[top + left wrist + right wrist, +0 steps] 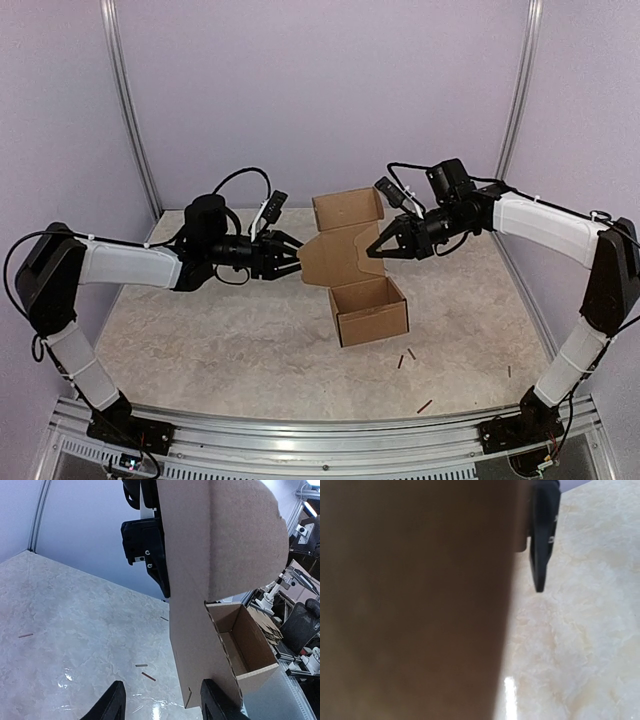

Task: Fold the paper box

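The half-folded paper box (352,262) stands on the table (200,340). At the box's right, the right gripper (378,250) is clamped tight on its middle panel. At its left, the left gripper (294,256) has its fingers (114,702) apart, straddling the flap's edge.

The paper box (345,262) is showing plain brown cardboard, matt and faintly fibrous, with raw cut edges. The surface (200,340) is looking like pale marbled stone, smooth and glossy, throwing back glare. The left gripper (298,257) and the right gripper (373,251) are showing matt black plastic. The rail (300,428) is gleaming as ribbed bare metal.
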